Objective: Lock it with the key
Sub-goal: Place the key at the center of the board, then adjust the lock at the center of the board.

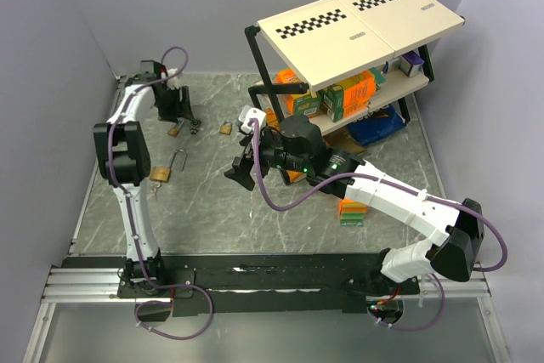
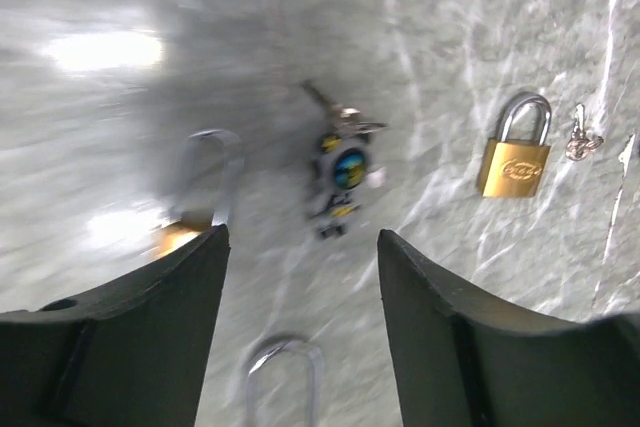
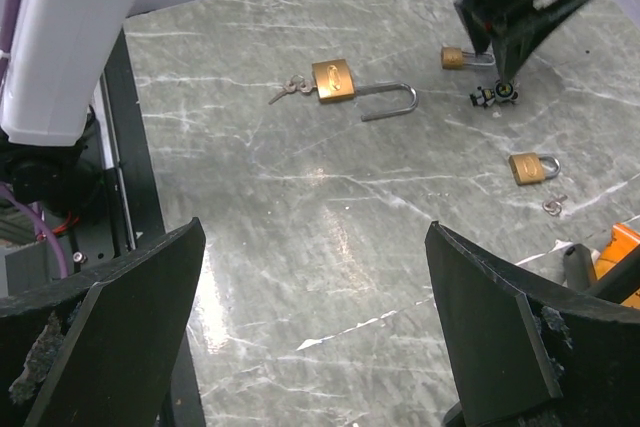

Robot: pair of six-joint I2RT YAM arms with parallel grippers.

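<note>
A large brass padlock (image 1: 161,173) with a long open shackle lies at mid left; in the right wrist view (image 3: 333,80) a small key (image 3: 290,87) lies at its end. A small brass padlock (image 1: 173,130) and a key bunch (image 1: 194,125) with a blue and yellow tag (image 2: 340,172) lie under my left gripper (image 1: 176,112), which is open and empty just above the table (image 2: 300,237). Another small shut padlock (image 1: 225,127) shows in the left wrist view (image 2: 515,162) with a tiny key (image 2: 580,137) beside it. My right gripper (image 1: 240,172) is open and empty (image 3: 315,327) above bare table.
A black-framed shelf (image 1: 357,14) with a checkerboard top stands at the back right, holding orange and green boxes (image 1: 348,95). A blue bag (image 1: 378,125) lies under it. An orange box (image 1: 351,210) lies by the right arm. Grey walls close the left and back.
</note>
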